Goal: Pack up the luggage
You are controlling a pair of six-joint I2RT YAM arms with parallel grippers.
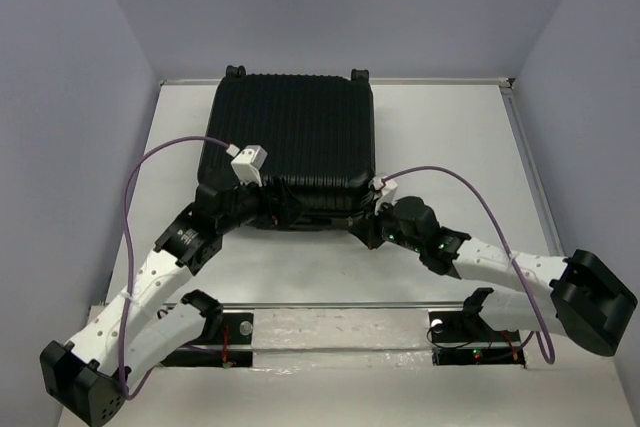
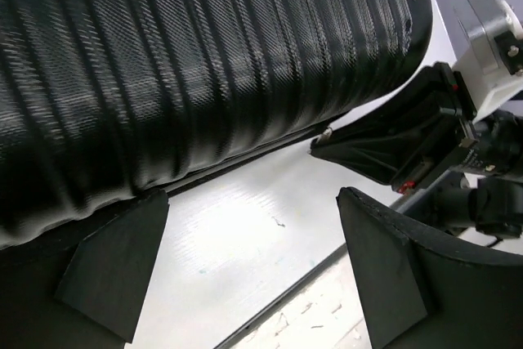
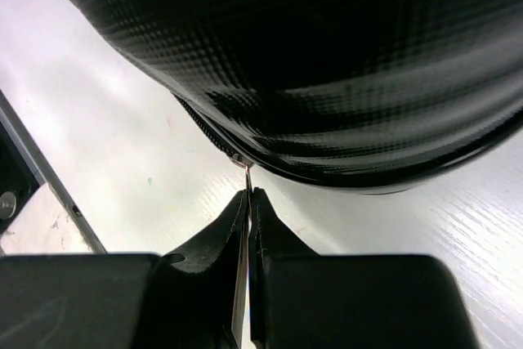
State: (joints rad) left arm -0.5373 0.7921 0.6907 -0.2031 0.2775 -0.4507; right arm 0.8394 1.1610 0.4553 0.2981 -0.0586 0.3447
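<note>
I find the white table [image 1: 450, 147] carrying the black ribbed suitcase [image 1: 290, 137], which lies flat with its lid down at the far middle, wheels toward the back wall. My left gripper [image 2: 249, 202] sits at the case's near left edge, jaws spread wide with nothing between them and one finger [image 2: 106, 267] right against the shell. My right gripper [image 3: 248, 195], at the near right corner, is pinched tight on the small metal zipper pull [image 3: 243, 163].
</note>
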